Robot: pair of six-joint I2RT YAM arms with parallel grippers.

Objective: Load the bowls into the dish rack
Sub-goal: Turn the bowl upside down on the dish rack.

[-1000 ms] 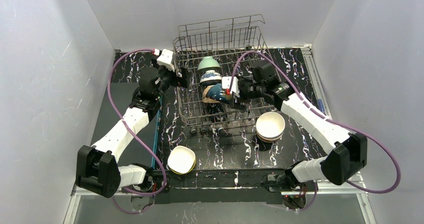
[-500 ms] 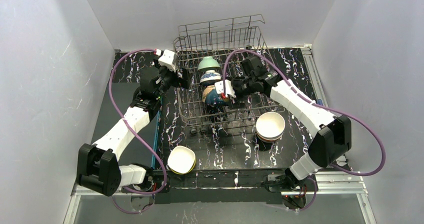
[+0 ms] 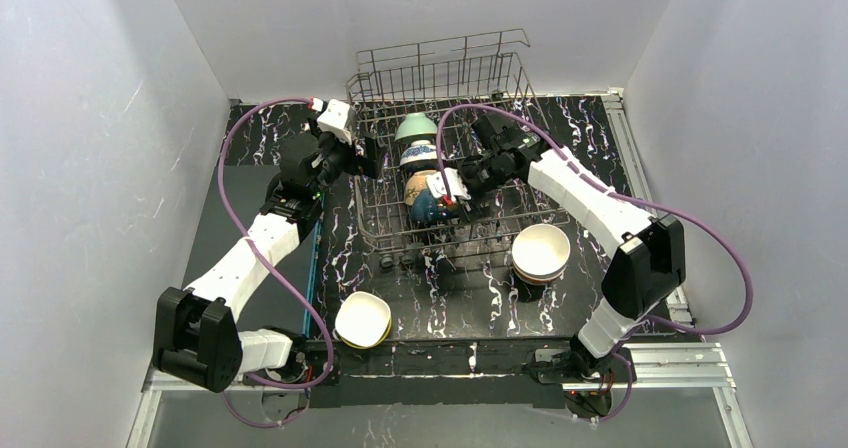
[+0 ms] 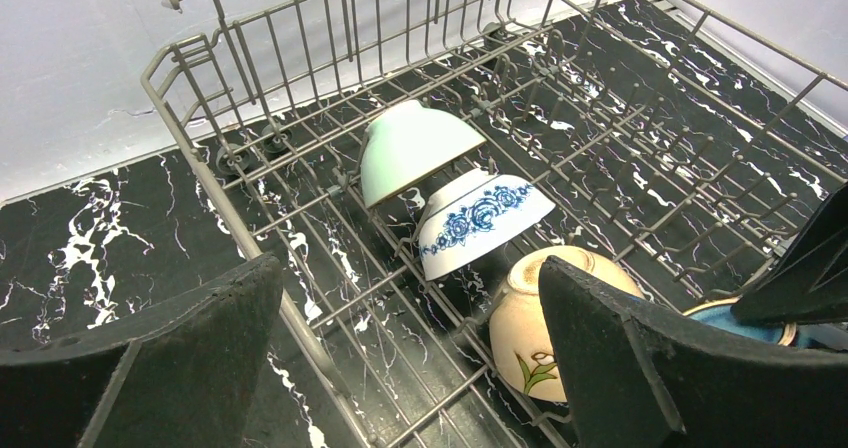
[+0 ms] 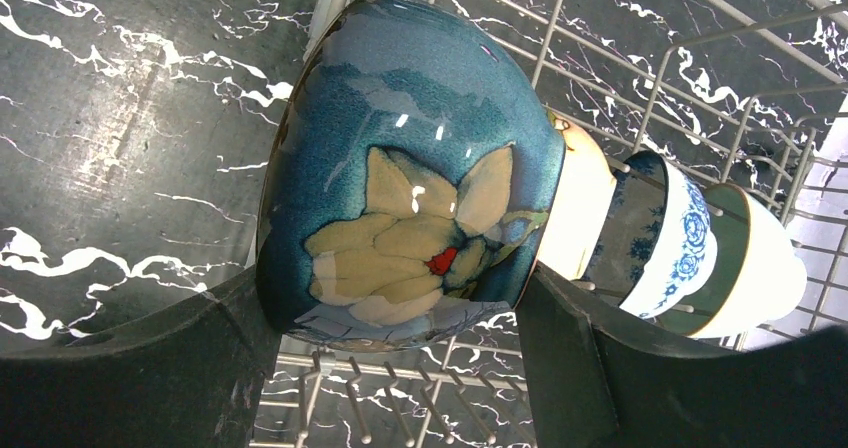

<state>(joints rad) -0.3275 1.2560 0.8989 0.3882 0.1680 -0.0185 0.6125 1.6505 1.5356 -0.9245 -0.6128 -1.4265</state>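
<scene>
Teal bowl first: it's tipped on its edge inside the dish rack, clamped between the jaws of my right gripper and sitting just beside the tan bowl, though I can't tell whether it is seated on the wires yet. Behind the tan one come the blue-patterned bowl and the mint bowl, all leaning in one row down the rack's middle. So I count four in the rack, three parked and one in hand. On the table, two piles are left: a stack just outside the rack's near right corner, and a second stack by the near edge. Each looks like two bowls or more, but I can't count the layers. My left gripper hangs at the rack's left side, jaws wide, empty. By my reckoning I'm roughly halfway.
</scene>
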